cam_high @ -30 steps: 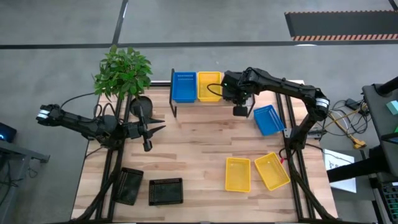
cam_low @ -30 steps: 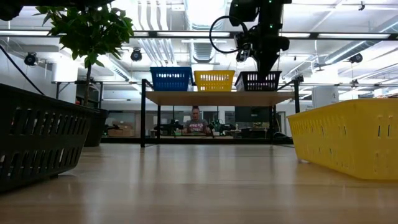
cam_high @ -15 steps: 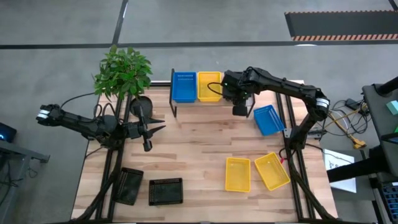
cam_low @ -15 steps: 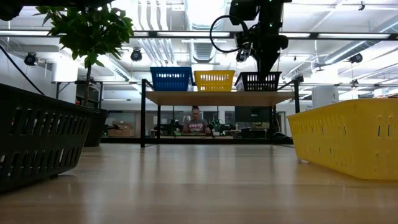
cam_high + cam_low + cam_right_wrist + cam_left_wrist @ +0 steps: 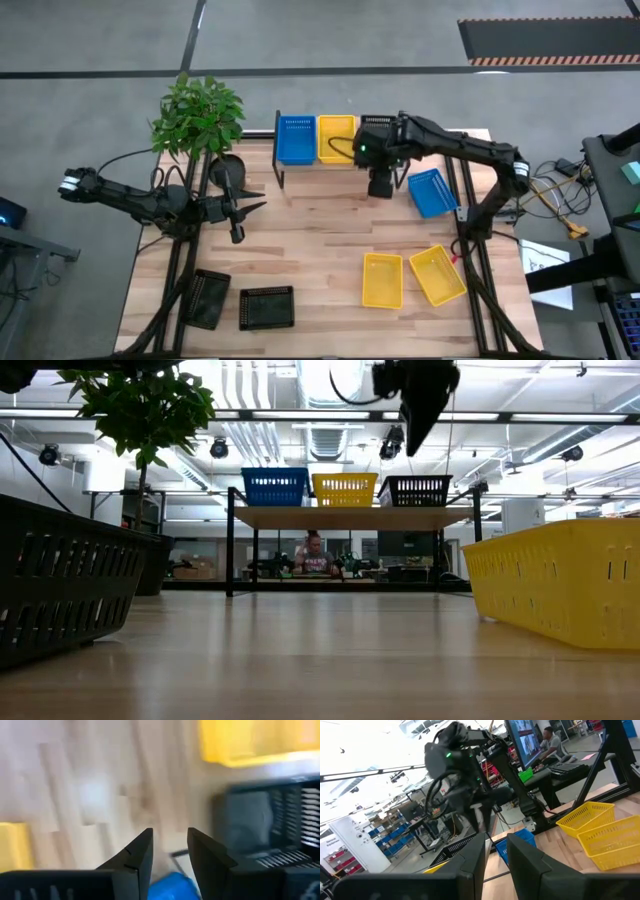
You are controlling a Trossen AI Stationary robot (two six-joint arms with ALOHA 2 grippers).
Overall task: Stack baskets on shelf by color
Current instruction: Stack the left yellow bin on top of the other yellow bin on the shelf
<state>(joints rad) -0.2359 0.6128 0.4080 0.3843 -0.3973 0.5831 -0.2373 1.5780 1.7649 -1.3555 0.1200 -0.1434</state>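
**Right fingers apart above the shelf, holding nothing**

The fingers (image 5: 142,857) of my right gripper (image 5: 381,183) stand apart with nothing between them; in the right wrist view I see the wooden surface (image 5: 100,780) and part of a blue basket through the gap. This gripper hangs just in front of the shelf (image 5: 350,517), above the black basket (image 5: 415,490) that sits at the right end of the shelf top. Beside it on the shelf stand a yellow basket (image 5: 345,489) in the middle and a blue basket (image 5: 274,486) at the left end, all three in one row.

The fingers (image 5: 470,865) of my left gripper (image 5: 243,205) show a narrow gap and I see nothing held in it. This arm waits at the left side of the surface, near the plant (image 5: 198,115).

On the surface the other baskets lie apart: one blue basket (image 5: 432,192) just right of the shelf, two yellow baskets (image 5: 382,279) side by side at the near right, and two black baskets (image 5: 267,307) at the near left. In the low view a person (image 5: 316,557) sits in the room behind the shelf.
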